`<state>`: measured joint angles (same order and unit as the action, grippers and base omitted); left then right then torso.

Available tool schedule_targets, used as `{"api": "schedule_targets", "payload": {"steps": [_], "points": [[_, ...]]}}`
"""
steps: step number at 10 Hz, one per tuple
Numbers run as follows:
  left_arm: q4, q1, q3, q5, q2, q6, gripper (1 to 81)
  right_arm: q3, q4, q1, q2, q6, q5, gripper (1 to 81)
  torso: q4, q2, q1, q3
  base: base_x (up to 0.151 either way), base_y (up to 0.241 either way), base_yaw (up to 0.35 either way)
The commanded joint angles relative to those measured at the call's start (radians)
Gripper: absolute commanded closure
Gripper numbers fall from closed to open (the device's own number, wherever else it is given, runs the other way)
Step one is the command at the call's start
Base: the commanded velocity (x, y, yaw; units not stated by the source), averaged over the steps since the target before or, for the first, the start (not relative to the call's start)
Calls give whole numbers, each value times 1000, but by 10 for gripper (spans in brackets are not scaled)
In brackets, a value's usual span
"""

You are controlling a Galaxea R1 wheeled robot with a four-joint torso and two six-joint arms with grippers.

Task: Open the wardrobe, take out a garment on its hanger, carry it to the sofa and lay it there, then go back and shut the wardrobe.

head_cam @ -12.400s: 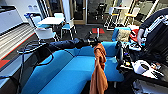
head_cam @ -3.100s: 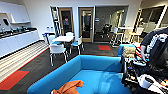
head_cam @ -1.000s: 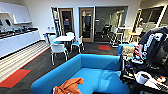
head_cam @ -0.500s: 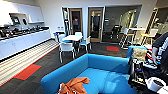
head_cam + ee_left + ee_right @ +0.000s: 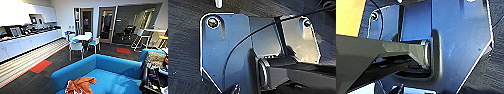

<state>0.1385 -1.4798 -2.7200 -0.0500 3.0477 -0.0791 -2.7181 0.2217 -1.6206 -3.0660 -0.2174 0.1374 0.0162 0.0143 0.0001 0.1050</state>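
Break room, blue sofa (image 5: 110, 72), crumpled orange garment (image 5: 80, 85) on seat

I see the orange garment (image 5: 80, 85) lying crumpled on the seat of the blue sofa (image 5: 110, 67). Beyond the sofa a small white table (image 5: 81, 37) stands among blue-seated chairs (image 5: 76, 46), with a long white surface (image 5: 30, 41) along the left wall.

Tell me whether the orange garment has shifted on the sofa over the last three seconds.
No. The garment lies crumpled on the same front part of the sofa seat; the camera has turned, so the whole picture shifted.
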Motion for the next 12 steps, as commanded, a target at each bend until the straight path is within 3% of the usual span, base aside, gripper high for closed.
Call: {"api": "schedule_targets", "payload": {"steps": [1, 8, 12], "points": [[7, 39, 0, 55, 1, 10, 10, 3, 4, 24, -4, 1, -52, 10, 0, 0, 0, 0, 0, 0, 296], [18, -3, 6, 39, -50, 41, 10, -29, 2, 24, 48, -5, -52, 10, 0, 0, 0, 0, 0, 0, 299], [39, -34, 9, -13, -55, 41, 10, -29, 2, 21, 57, -8, -52, 10, 0, 0, 0, 0, 0, 0, 306]]}}
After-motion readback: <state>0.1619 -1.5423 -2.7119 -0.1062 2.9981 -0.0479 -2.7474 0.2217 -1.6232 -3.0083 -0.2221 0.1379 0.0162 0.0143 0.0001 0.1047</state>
